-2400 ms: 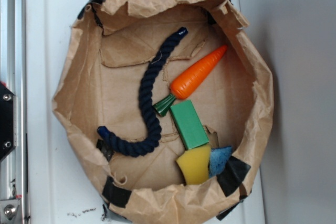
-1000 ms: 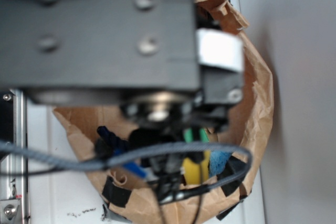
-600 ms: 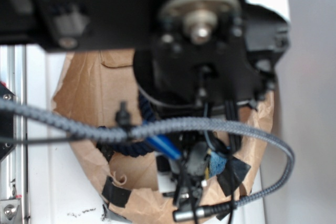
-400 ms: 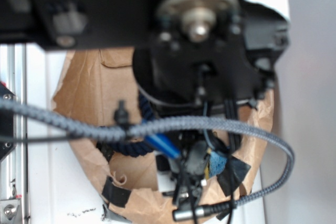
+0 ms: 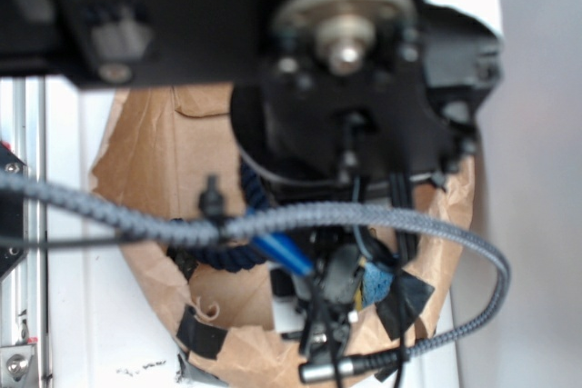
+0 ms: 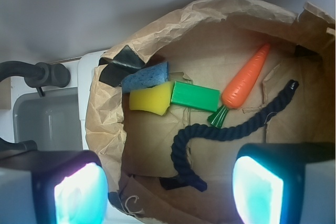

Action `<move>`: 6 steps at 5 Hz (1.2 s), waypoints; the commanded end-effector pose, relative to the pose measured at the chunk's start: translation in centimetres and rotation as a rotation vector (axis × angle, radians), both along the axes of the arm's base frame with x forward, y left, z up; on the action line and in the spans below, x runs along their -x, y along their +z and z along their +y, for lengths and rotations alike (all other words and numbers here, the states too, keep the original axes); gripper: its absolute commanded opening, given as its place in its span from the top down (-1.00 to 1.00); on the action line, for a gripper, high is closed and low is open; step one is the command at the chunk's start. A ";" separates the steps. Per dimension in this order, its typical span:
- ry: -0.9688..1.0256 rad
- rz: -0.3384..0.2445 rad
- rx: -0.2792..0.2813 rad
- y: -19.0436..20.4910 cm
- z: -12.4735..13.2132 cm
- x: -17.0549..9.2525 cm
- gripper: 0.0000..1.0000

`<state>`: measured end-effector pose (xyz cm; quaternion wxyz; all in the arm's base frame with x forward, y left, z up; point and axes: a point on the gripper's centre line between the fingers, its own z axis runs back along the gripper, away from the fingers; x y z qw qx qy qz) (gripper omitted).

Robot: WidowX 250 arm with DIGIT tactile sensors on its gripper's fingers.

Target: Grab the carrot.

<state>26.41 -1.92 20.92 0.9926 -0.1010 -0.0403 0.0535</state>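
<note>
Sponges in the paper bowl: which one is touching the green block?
The yellow sponge. Its end meets the green block, while the blue sponge sits behind it, against the paper wall by the black tape.

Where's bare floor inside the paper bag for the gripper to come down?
Wrist view: bare paper between the rope's curve and the bag wall, below the yellow sponge; another patch above the green block, left of the carrot. Crowded where sponge, block and carrot stem meet.
</note>
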 end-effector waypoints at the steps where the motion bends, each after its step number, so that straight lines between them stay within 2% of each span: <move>1: 0.028 -0.050 0.000 -2.1 2.6 -0.5 -1.00; 3: 0.061 -0.066 -0.051 -6.4 3.1 -1.3 -1.00; 4: 0.113 -0.059 -0.086 -8.4 2.9 -2.8 -1.00; 5: 0.273 -0.030 -0.104 -9.7 3.2 -4.0 -1.00; 6: 0.456 -0.012 -0.076 -10.5 4.3 -3.7 -1.00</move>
